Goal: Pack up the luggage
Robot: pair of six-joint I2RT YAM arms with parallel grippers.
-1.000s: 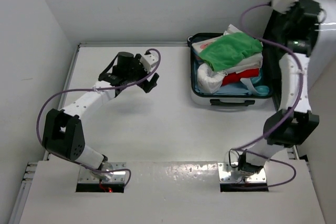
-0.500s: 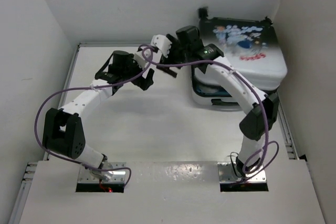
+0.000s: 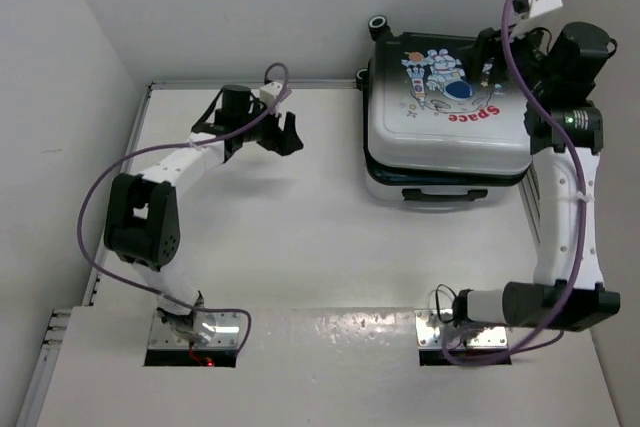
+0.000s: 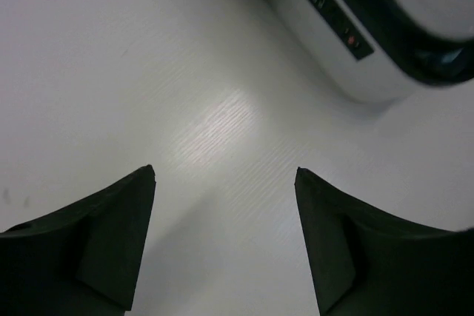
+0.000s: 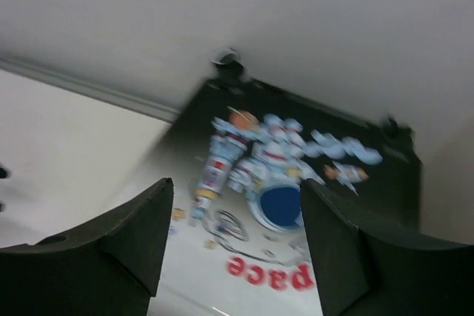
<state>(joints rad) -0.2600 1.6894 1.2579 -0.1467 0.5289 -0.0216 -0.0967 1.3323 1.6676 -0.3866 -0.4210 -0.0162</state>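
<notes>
The luggage (image 3: 445,117) lies at the back right of the table with its lid down, astronaut picture and red "Space" lettering facing up. My right gripper (image 3: 492,50) hovers above the lid's back right part, open and holding nothing. In the right wrist view the right gripper (image 5: 235,183) frames the astronaut print on the luggage (image 5: 259,257). My left gripper (image 3: 286,134) hangs open over the bare table, left of the luggage and apart from it. The left wrist view shows the left gripper (image 4: 224,169) empty, with a corner of the luggage (image 4: 348,57) at the upper right.
White walls close the table at the back and on both sides. The luggage's black handle (image 3: 440,194) faces the near side and a black wheel (image 3: 378,23) sticks out at its back. A purple cable loops over each arm.
The luggage lid has come down from upright over the clothes. My right gripper has let go of it and swung back to the right. The left gripper drew back slightly, its jaws a little narrower.
</notes>
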